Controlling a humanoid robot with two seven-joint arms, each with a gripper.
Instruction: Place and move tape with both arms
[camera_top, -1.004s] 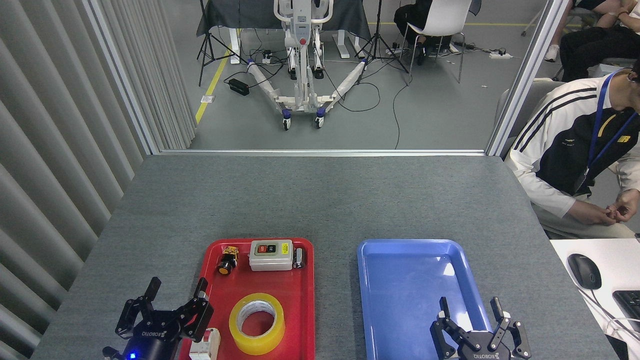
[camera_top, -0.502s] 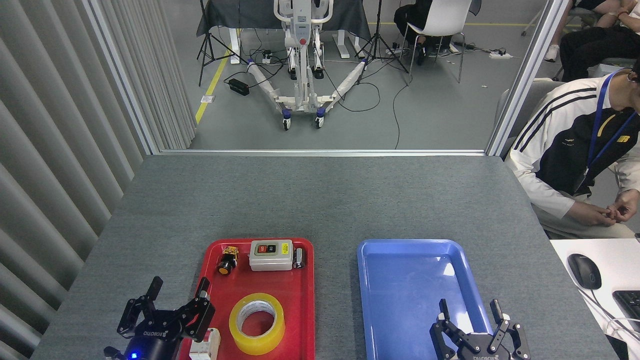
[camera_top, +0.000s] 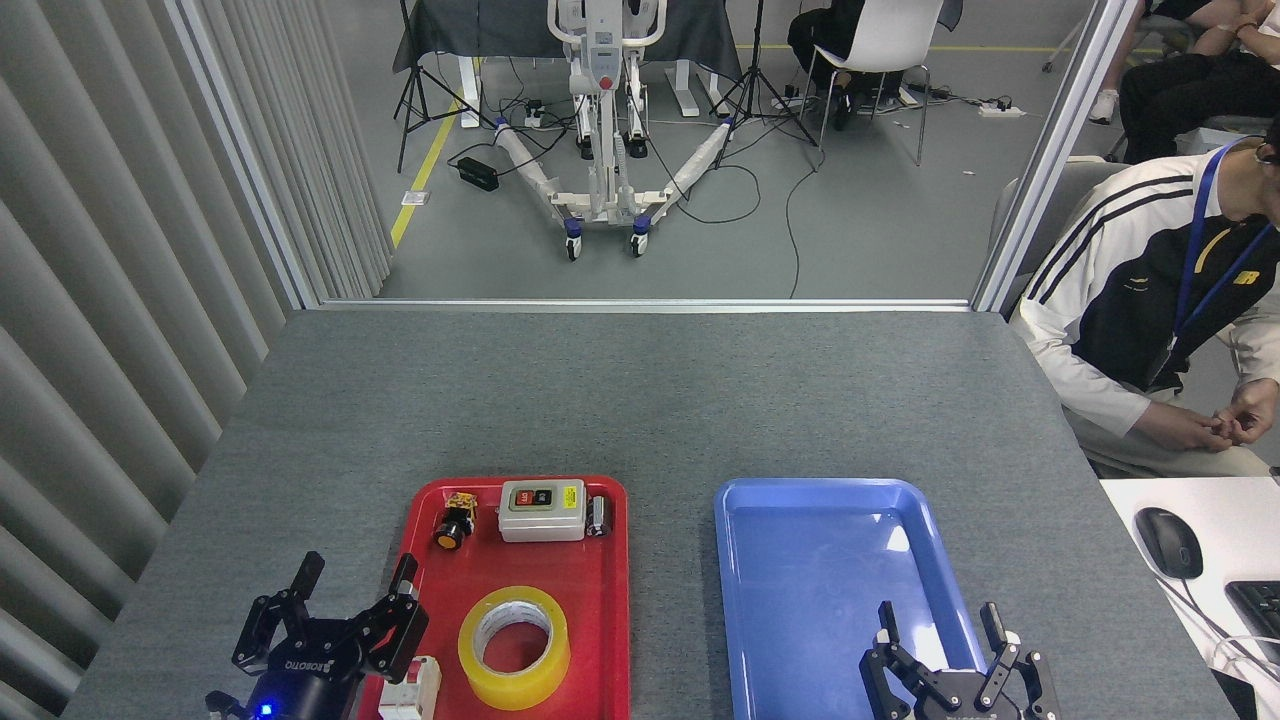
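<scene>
Two trays side by side on the tabletop (camera_top: 640, 400), an end effector at the near end of each.

The left tray (camera_top: 600, 640) carries the tape (camera_top: 514, 647) lying flat in its near half; behind it, along the far rim, stand a push button (camera_top: 454, 521), a switch box (camera_top: 541, 509) and a small cylinder (camera_top: 598, 516), left to right. The left end effector (camera_top: 352, 588) sits at that tray's near left corner, the right end effector (camera_top: 940, 625) over the right tray (camera_top: 800, 560). A person (camera_top: 1150, 320) sits beyond the tabletop's right edge.

Grey table (camera_top: 640, 400) — red tray (camera_top: 600, 600), blue tray (camera_top: 735, 560)
</scene>
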